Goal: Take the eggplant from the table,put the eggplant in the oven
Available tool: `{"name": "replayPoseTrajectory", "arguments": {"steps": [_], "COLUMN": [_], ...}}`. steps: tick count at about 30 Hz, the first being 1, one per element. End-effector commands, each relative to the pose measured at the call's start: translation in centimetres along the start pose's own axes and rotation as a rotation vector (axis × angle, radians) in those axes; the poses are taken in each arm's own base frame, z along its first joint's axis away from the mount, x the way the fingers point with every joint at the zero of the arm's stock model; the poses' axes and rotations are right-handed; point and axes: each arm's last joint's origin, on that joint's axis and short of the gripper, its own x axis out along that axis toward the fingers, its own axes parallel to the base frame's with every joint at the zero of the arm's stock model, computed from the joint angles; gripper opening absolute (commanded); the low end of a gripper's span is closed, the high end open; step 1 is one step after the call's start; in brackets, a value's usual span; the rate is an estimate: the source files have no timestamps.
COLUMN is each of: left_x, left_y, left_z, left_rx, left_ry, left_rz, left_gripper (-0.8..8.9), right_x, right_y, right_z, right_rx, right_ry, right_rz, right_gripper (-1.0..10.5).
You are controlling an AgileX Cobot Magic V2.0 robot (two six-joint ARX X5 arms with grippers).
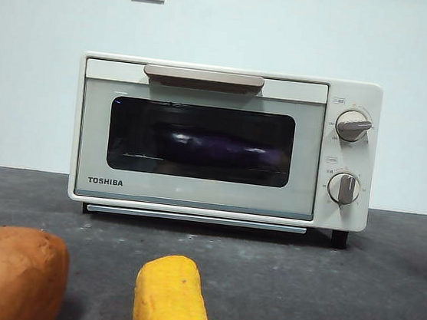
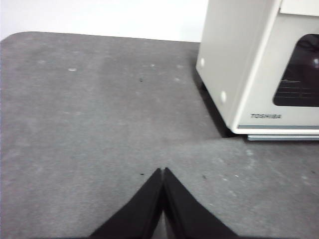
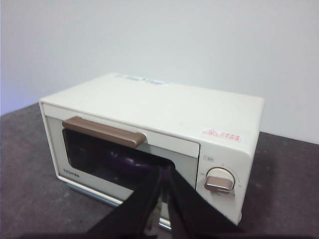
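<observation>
The cream-white TOSHIBA oven (image 1: 200,139) stands at the back of the dark grey table (image 1: 321,296) with its door closed. Through the dark glass I see the purple eggplant (image 1: 215,148) lying inside on the rack. My left gripper (image 2: 163,172) is shut with nothing in it, low over bare table beside the oven (image 2: 259,64). My right gripper (image 3: 163,172) is shut and empty, raised in front of the oven (image 3: 149,129), well back from the door and higher than the handle. Purple shows faintly behind the glass (image 3: 124,162). Neither gripper appears in the front view.
An orange-brown sweet potato (image 1: 8,272) lies at the near left. A yellow corn cob (image 1: 173,300) lies at the near middle. Two round knobs (image 1: 347,156) sit on the oven's right panel. A white wall stands behind.
</observation>
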Motion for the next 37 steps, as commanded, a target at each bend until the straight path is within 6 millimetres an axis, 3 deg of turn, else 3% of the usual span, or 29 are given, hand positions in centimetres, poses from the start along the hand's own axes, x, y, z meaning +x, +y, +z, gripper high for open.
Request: {"name": "replayPoseTrajectory", "arguments": {"steps": [1,28,37], "left_x": [0.3,0.3,0.3], "left_y": [0.0,0.0,0.0], "left_z": [-0.8,-0.8,-0.8], "left_rx": [-0.002,-0.001,-0.001], "left_ry": [0.028,0.026,0.026], "left_rz": [0.005,0.001,0.0], "left_gripper": [0.08,0.08,0.08], "right_x": [-0.3,-2.5,-2.3], "right_y": [0.0,-1.1,-1.4], "right_z": [0.5,1.5,1.3], "right_rx": [0.027,0.083,-0.136], "right_ry": [-0.028,-0.139,-0.126], "right_rz": [0.009,0.014,-0.035], "right_gripper": [0.0,0.0,0.0]}}
